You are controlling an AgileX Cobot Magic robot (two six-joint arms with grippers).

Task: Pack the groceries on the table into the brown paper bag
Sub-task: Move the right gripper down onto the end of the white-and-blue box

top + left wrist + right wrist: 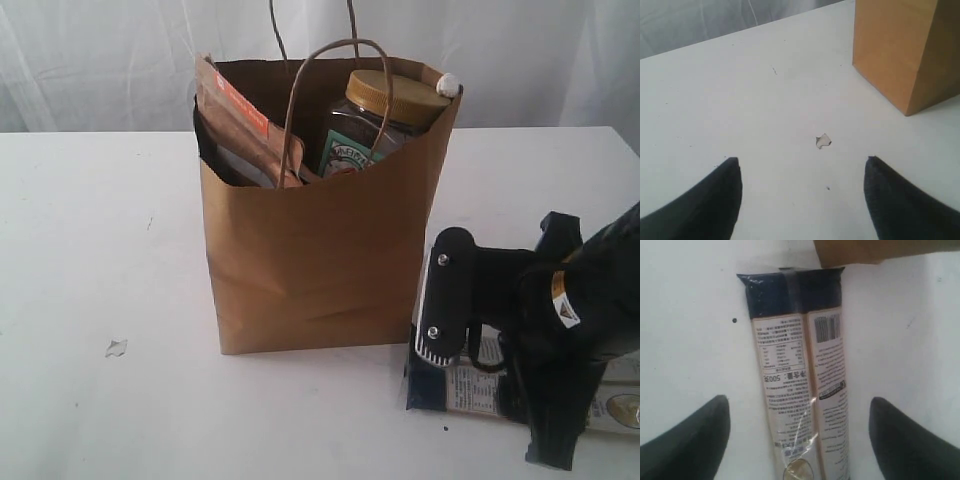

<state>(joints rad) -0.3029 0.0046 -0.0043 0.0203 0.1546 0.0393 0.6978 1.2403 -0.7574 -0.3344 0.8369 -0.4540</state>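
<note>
White table [80, 250], pale curtain [100, 50] behind. Right claw [799, 401] spread wide, long white-blue packet [795, 355] lying between its fingers.

1. In the exterior view the light is bright, soft and even. The table [90, 250] and the curtain [100, 60] behind it wash out toward white.
2. The brown paper bag [310, 260] throws only a faint shadow at its base, and its inside is dark.
3. In the left wrist view the table looks greyer. One bag face is lit and the adjoining one is darker. The fingertips [710, 200] of the left gripper [801, 170] are black, soft-edged and out of focus.
4. In the right wrist view the print on the long white-blue packet [800, 365] is fairly sharp, with a thin glare streak on its wrap. The right gripper [800, 440] shows only as blurred dark shapes.
</note>
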